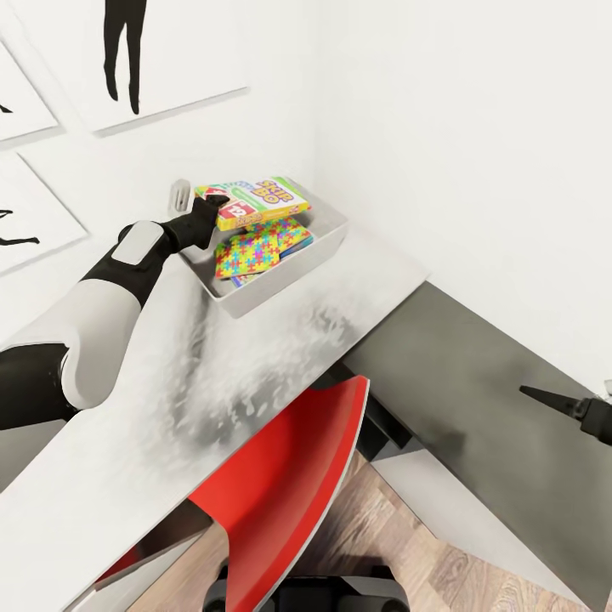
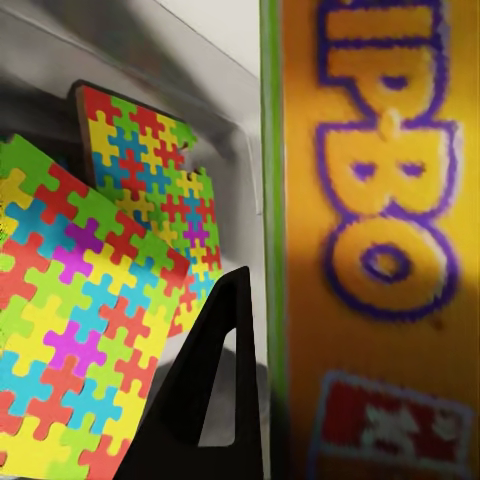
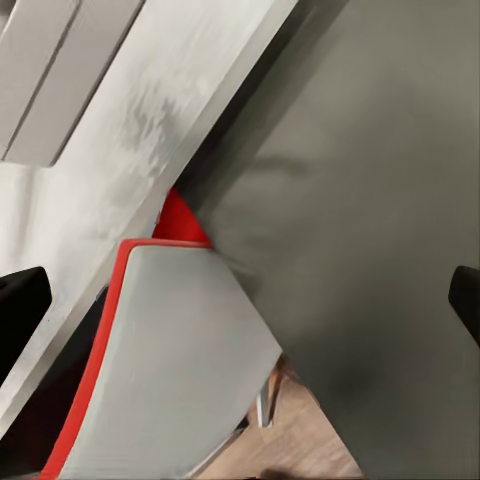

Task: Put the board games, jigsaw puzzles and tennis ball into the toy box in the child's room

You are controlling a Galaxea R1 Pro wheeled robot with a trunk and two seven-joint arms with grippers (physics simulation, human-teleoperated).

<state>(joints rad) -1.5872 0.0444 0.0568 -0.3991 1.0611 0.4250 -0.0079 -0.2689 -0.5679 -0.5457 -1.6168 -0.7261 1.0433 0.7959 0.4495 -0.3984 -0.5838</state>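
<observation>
— What's on the table?
— Just the toy box, at the far end in the wall corner.
— And the top itself?
— Light grey and mottled, with a dark grey flat surface beside it.

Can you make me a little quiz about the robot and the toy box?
1. True or false: the SKIP BO game is over the toy box.
2. What colourful flat things lie in the toy box under the game?
A) jigsaw puzzles
B) socks
C) books
3. Fill in: the chair tucked at the table is ____.

Key
1. True. The left gripper is shut on its edge above the box.
2. A.
3. Red.
</observation>
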